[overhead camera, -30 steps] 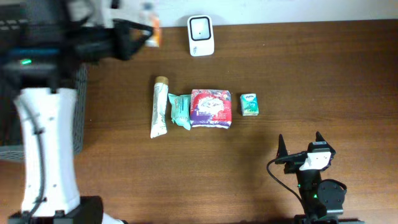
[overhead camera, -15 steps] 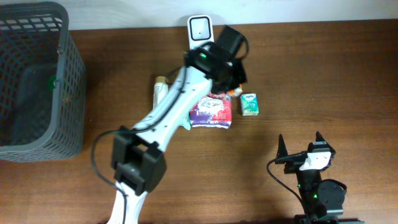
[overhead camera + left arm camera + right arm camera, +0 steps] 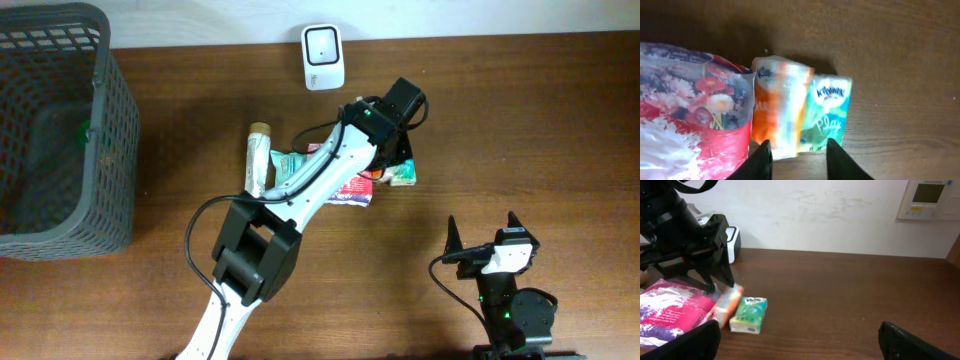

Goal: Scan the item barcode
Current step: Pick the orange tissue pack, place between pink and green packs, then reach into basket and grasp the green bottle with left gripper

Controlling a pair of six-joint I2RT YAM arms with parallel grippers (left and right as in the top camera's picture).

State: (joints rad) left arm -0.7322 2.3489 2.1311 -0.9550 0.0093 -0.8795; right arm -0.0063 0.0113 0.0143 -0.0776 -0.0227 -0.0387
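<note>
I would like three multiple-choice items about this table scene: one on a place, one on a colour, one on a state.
1. Where does the orange pack lie?
A) on top of the tube
B) between the flowery pack and the green pack
C) on the white scanner

2. What colour is the basket?
A) grey
B) red
C) yellow

3. How do the jaws of the right gripper stand?
A) shut on the tube
B) shut on nothing
C) wide open, holding nothing

Answers:
1 B: the left wrist view shows it on the table with one of those packs on each side.
2 A: its mesh walls are grey in the overhead view.
3 C: both fingers stand far apart, with only bare table between them.
</note>
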